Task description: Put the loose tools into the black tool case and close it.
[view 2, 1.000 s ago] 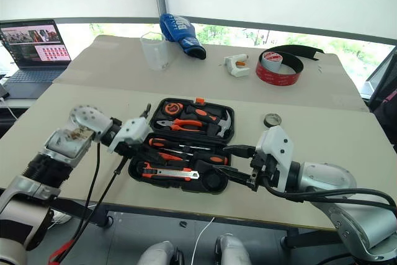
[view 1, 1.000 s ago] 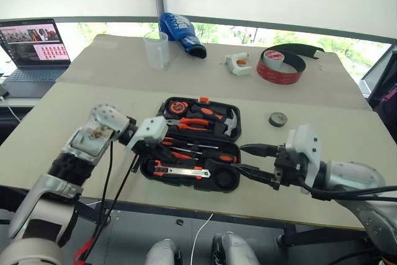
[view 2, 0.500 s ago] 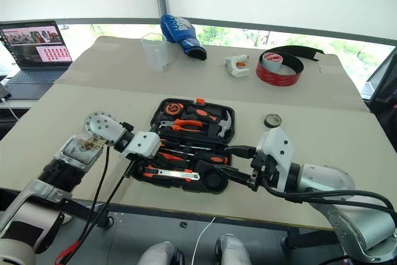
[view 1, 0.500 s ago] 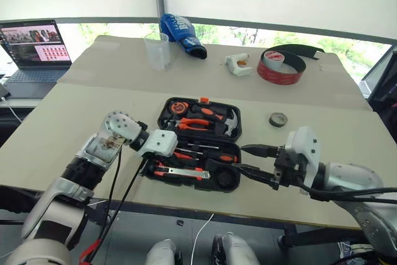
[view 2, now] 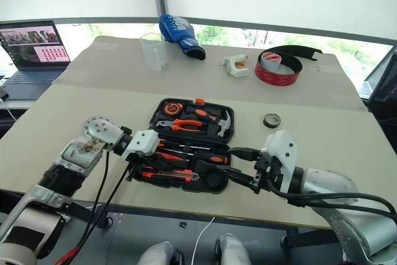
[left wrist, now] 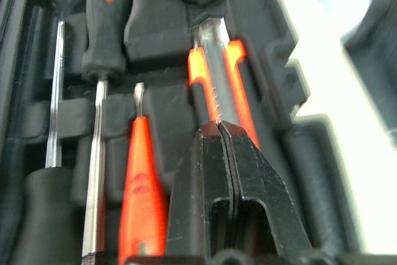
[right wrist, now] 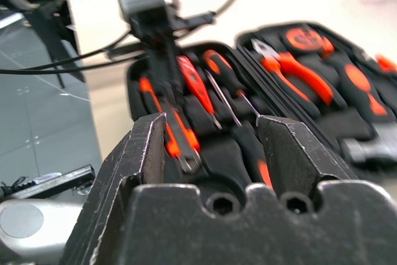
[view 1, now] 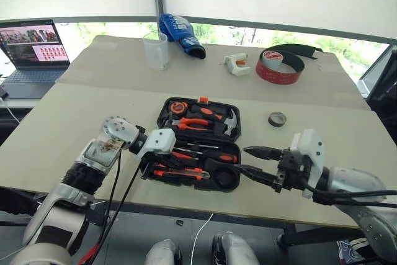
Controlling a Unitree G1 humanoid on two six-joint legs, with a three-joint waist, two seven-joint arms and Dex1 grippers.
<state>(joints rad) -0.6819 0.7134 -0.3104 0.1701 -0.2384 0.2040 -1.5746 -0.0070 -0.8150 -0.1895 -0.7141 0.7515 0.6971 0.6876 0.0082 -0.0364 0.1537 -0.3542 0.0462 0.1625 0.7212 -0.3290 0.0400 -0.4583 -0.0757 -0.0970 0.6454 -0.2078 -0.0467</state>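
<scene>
The black tool case (view 1: 225,180) lies open in the middle of the table, with tools in its moulded slots. My left gripper (left wrist: 218,127) is shut with nothing between its fingers, its tips just over the orange-black utility knife (left wrist: 214,72) in the case's near half. Beside the knife lie a thin red screwdriver (left wrist: 139,197) and an orange-and-black-handled screwdriver (left wrist: 102,23). My right gripper (view 1: 243,159) stands open at the case's right end, pointing at it, empty. A small dark tape roll (view 1: 277,118) lies on the table right of the case.
At the table's far side stand a clear cup (view 1: 156,51), a blue pouch (view 1: 181,34), a white glue gun (view 1: 239,63) and a big red-and-grey tape roll (view 1: 280,65). A laptop (view 1: 31,44) sits far left. The table's front edge runs just below the case.
My left hand has shifted from the case's left edge to over its near half and sunk a little. The right gripper has stayed open and nearly still.
</scene>
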